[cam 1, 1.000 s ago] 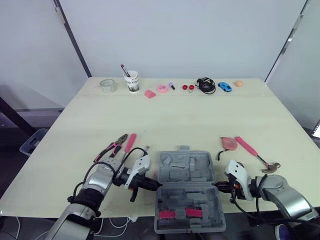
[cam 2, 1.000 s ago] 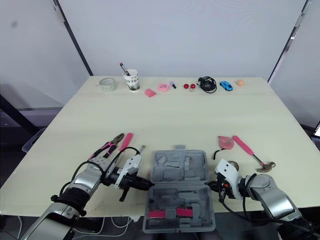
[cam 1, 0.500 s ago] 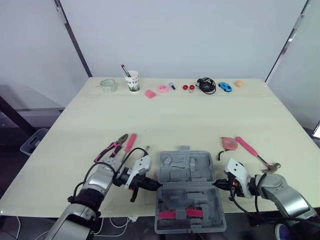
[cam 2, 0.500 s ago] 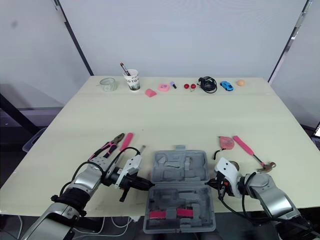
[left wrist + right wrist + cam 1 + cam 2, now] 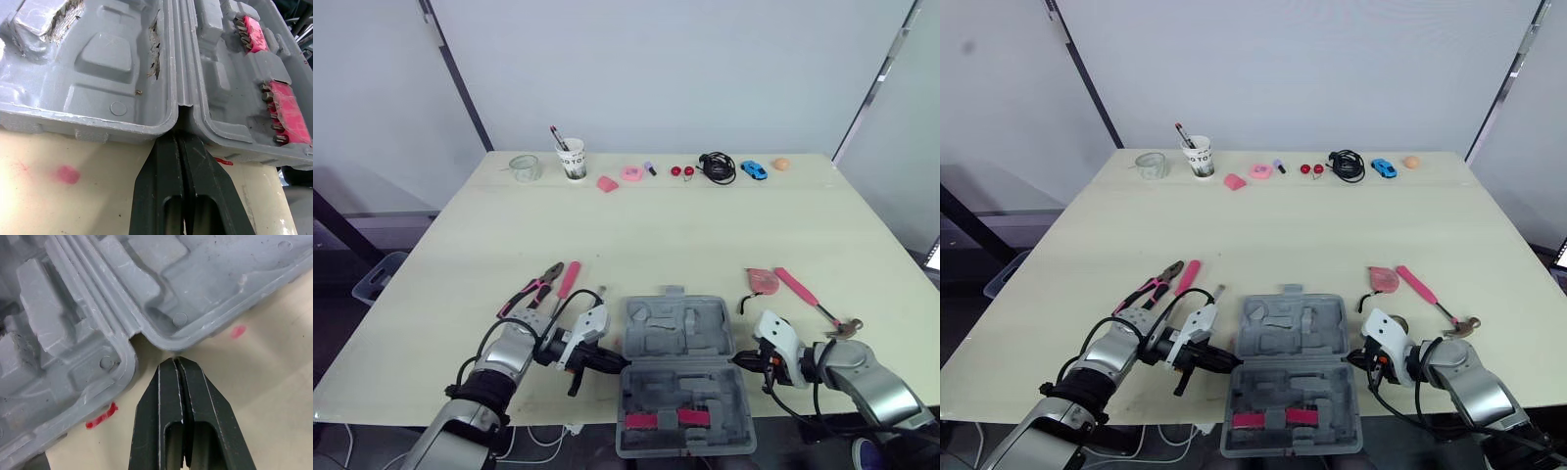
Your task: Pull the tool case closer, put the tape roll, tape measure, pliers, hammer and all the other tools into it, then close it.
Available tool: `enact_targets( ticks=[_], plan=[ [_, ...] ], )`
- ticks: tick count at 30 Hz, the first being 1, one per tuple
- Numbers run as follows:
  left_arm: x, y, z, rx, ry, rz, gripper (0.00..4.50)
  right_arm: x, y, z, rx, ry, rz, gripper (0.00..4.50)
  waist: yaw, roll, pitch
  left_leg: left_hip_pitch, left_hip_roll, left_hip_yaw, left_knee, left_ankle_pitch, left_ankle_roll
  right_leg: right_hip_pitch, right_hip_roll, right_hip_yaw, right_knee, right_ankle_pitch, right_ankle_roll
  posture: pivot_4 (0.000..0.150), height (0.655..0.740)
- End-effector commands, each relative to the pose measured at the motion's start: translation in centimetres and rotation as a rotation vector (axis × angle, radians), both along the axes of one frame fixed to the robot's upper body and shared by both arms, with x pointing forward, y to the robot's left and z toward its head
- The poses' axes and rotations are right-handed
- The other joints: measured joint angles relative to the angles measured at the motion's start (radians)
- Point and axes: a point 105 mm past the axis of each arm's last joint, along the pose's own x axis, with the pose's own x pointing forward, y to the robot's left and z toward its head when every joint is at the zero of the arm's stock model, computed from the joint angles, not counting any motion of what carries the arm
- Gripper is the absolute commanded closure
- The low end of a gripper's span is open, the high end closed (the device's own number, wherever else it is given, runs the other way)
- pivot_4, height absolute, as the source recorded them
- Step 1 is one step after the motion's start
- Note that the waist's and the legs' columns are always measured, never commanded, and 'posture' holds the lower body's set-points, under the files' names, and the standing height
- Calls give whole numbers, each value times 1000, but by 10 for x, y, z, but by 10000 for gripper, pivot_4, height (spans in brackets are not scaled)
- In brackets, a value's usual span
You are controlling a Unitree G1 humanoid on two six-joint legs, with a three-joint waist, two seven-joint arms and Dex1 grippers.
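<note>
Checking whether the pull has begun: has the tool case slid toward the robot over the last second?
No. The tool case has not shifted: its gaps to the tape measure and the pliers are unchanged.

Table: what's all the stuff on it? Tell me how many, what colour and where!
tool case: 1, grey, open, near edge, middle
bit strips: 2, pink, in the case's near half
pliers: 1, pink-black handles, left of case
pink-handled tool: 1, beside pliers
tape measure: 1, reddish pink, right of case
hammer: 1, pink handle, right of tape measure
clear round thing: 1, far edge, left
paper cup: 1, white, pens inside, far edge
pink bits: 2, far edge, middle
purple bit: 1, beside them
red bits: 2, far edge
cable: 1, black, far edge
toy car: 1, blue, beside cable
ball: 1, orange, far right
left gripper: 1, black, shut, at case's left hinge end
right gripper: 1, black, shut, at case's right hinge end
</note>
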Motion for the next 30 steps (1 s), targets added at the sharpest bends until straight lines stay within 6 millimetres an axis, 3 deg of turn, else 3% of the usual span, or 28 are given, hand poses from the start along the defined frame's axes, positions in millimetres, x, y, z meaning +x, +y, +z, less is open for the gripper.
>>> enact_targets(
  ticks=[1, 10, 15, 20, 23, 25, 27, 30],
  plan=[
    [-6, 12, -8, 37, 24, 25, 44269, 1, -8, 8, 2, -30, -15, 45000, 0, 0, 0, 0, 0, 0, 0, 0, 0, 0, 0, 0, 0, 0, 0, 1500, 7400],
    [-4, 32, 15, -51, -77, 162, 44269, -9, -31, 24, 42, -103, -82, 45000, -2, 0, 0, 0, 2, 1, 0, 0, 0, -1, 0, 1, 0, 0, 0, 1500, 7400],
    [-7, 52, 37, -136, -189, 317, 44269, -16, -48, 47, 156, -294, -151, 45000, 2, 0, 0, -3, 5, 2, 0, 0, 0, -4, 0, 2, 0, 0, 0, 1500, 7400],
    [-26, 91, 52, -198, -280, 609, 44269, -37, -91, 50, 164, -344, -333, 45000, 6, 0, 0, -2, 6, 3, 0, 0, 0, -4, -1, 3, 0, 0, 0, 1500, 7400],
    [-38, 106, 55, -194, -301, 715, 44269, -47, -103, 54, 198, -338, -411, 45000, 3, -1, -1, 0, 7, 5, -5, 0, 0, -5, -3, 3, -1, 0, 0, 1500, 7400],
    [-51, 124, 51, -161, -313, 808, 38295, -55, -112, 60, 234, -368, -460, 38753, 3, -1, -1, 0, 7, 6, -6, 0, 0, -6, -3, 3, -1, -1, -1, 1500, 7400],
    [-68, 147, 49, -123, -327, 916, 36749, -67, -128, 57, 237, -387, -538, 35931, 3, -1, -1, 0, 7, 6, -6, 0, 0, -6, -3, 3, -1, -1, -1, 1500, 7400],
    [-85, 157, 52, -112, -319, 977, 27986, -80, -138, 56, 241, -393, -576, 26038, 3, -2, -2, 2, 9, 7, -7, 0, -1, -6, -4, 3, -1, -3, -3, 1500, 7400]
  ],
)
